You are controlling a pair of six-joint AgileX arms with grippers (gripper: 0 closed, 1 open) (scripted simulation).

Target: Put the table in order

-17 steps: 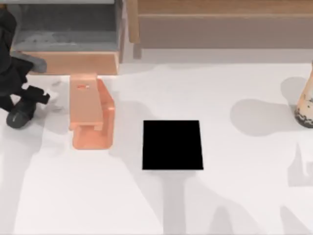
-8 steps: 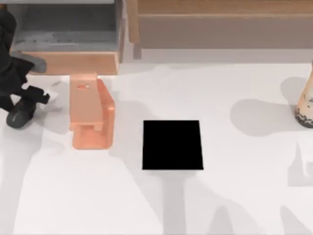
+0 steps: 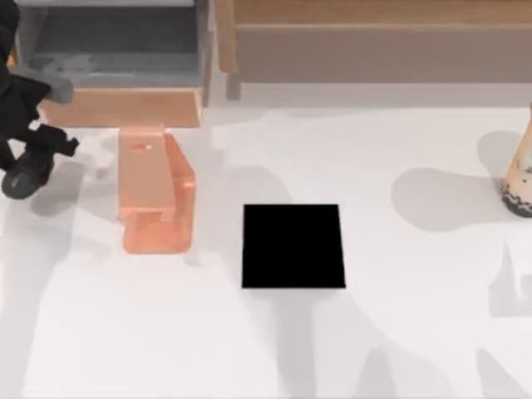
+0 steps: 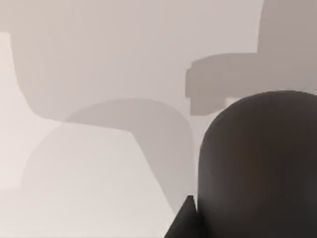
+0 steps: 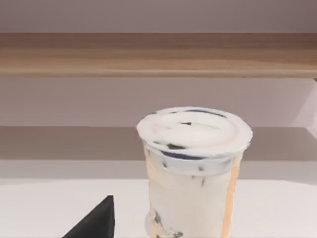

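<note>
Overhead, the large flat matte white table [image 3: 399, 349] spreads across nearly the whole top view, crossed by soft grey shadows. At its far left edge sits my left arm's black gripper [image 3: 29, 162], close to the front of a wooden and grey shelf unit [image 3: 125, 106] that runs along the back; its fingers are closed on a dark object. Just to the gripper's right, and apart from it, lies a glossy orange block-shaped object [image 3: 154, 191], its far end just in front of the shelf unit's wooden lip. A small black square pad [image 3: 293, 246] lies flat near the middle of the table, well apart from the orange object. At the far right edge stands a tan and cream drink cup [image 3: 519, 179], partly cut off. From the left wrist, a dark rounded object held in the left gripper looms over bare white table surface with grey shadows. From the right wrist, the drink cup [image 5: 193, 173] stands upright on the table, its pale lid streaked with dark marks, with a long wooden shelf board [image 5: 158, 54] behind it; the right gripper's state cannot be told.
</note>
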